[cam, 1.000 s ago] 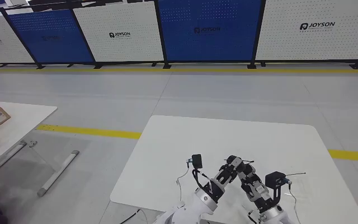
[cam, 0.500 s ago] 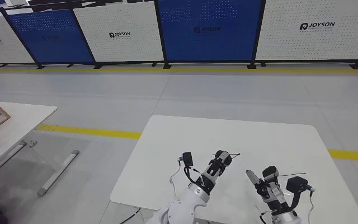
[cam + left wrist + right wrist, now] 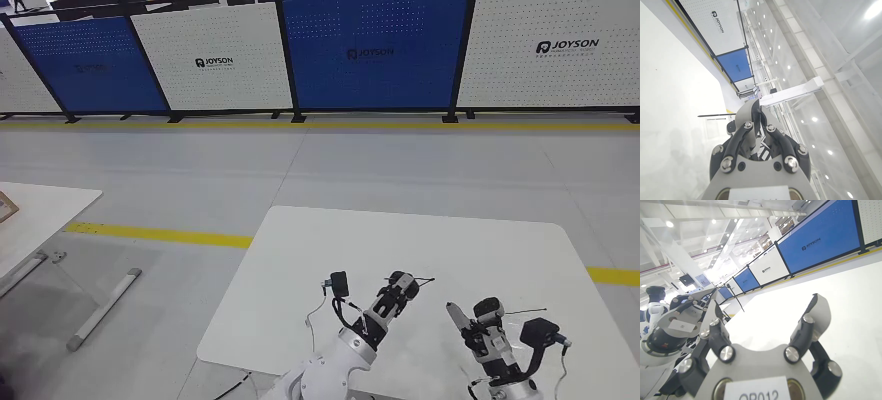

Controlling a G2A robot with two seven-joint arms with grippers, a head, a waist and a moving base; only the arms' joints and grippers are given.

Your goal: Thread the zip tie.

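Though in claw [image 3: 759,108] (left), zip tie [image 3: 715,115]

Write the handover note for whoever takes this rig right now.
Left tool: shut on the zip tie, held over the table.
Right tool: open and empty, beside the left one, clear of the tie.
Done: the tie is picked up, and one thin end sticks out free past the left tool's tip.
Left: the tail already runs through the head, so threading looks done. At most take the free end with the right tool and pull it tighter.
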